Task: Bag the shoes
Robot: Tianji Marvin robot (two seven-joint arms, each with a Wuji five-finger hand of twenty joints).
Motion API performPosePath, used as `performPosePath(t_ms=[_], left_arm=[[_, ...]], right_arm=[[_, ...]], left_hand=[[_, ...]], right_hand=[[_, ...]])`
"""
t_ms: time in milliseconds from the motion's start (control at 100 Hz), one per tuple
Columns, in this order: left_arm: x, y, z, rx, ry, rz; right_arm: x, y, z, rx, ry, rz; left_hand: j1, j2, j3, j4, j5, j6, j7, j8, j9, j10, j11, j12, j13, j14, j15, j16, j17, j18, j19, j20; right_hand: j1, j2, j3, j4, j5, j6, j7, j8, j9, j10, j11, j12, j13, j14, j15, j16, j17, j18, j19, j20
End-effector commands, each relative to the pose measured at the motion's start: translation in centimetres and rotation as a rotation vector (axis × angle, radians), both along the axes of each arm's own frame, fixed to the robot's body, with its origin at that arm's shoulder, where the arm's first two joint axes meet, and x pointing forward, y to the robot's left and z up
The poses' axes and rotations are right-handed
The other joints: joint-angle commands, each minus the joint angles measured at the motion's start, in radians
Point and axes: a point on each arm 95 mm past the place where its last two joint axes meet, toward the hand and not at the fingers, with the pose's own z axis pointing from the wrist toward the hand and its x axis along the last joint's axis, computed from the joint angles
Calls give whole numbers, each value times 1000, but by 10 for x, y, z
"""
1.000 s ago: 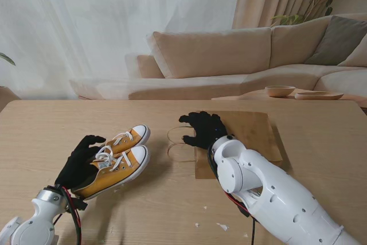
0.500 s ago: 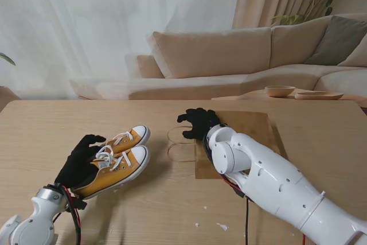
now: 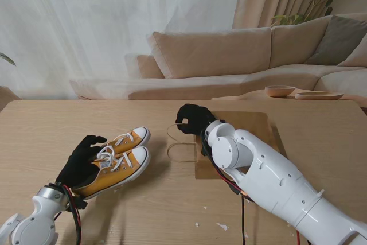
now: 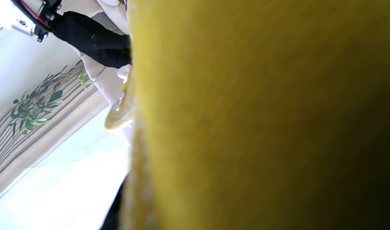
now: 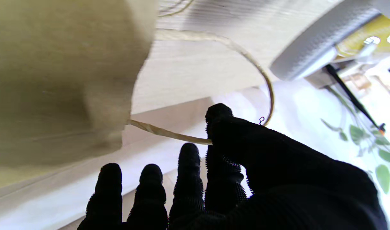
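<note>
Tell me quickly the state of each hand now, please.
Left hand: shut on the yellow sneakers.
Right hand: shut on the paper bag's handle.

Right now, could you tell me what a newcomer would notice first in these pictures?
The pair of yellow sneakers on the robot's left side of the table, gripped by the black-gloved left hand. Then the flat brown paper bag at the table's middle, one twine handle pinched in the right hand.
</note>
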Motion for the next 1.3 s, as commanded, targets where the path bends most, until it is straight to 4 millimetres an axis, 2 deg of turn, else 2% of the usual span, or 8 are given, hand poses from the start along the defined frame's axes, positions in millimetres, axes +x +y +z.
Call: performPosePath(t_ms=[0,210,390,880,1290], left_arm=[[3,-8,10,-4,-18,-25],[3,-21,9,-7,2,-52],[2,-38,9,-8,17,-93],[-2,-87,4,-15,-12,-152],[5,-111,-1,8,-9,-156]], right_arm=[[-9,10,4,29,6,33],[-23,13,15,69,-16,52],[-32,13,22,85,-24,63],[-51,10,29,140,-38,69],[-62,11,35,174,-36,92]], left_hand=[[95,194,78,58,50,-91,135,61,-11,-27,3,7,-22,-26,-7,-5,3,-37,-30,-10],[95,193,78,58,50,-91,136,64,-11,-25,4,7,-21,-25,-7,-8,3,-36,-30,-12],[95,195,78,58,49,-91,136,67,-10,-26,5,7,-22,-25,-6,-9,3,-35,-29,-12],[95,199,75,59,43,-94,147,77,-3,-21,13,14,-24,-18,0,4,1,-27,-22,-2],[95,202,73,59,37,-93,153,77,-16,-20,9,18,-25,-17,1,14,0,-26,-22,1]], right_hand=[[5,12,37,38,12,19,111,51,-6,14,32,14,-11,-28,-20,-15,-22,-31,-23,-14],[-9,2,59,62,19,37,129,55,-4,22,36,14,-6,-24,-3,-2,-21,-31,-23,-15],[-9,5,58,64,17,36,130,58,-3,22,37,13,-13,-27,-8,-6,-19,-32,-24,-16],[-7,3,56,71,21,37,129,70,3,25,36,12,-3,-24,14,2,-15,-35,-22,-15],[-5,2,57,75,25,44,125,77,8,26,35,12,-3,-24,18,4,-13,-35,-20,-15]])
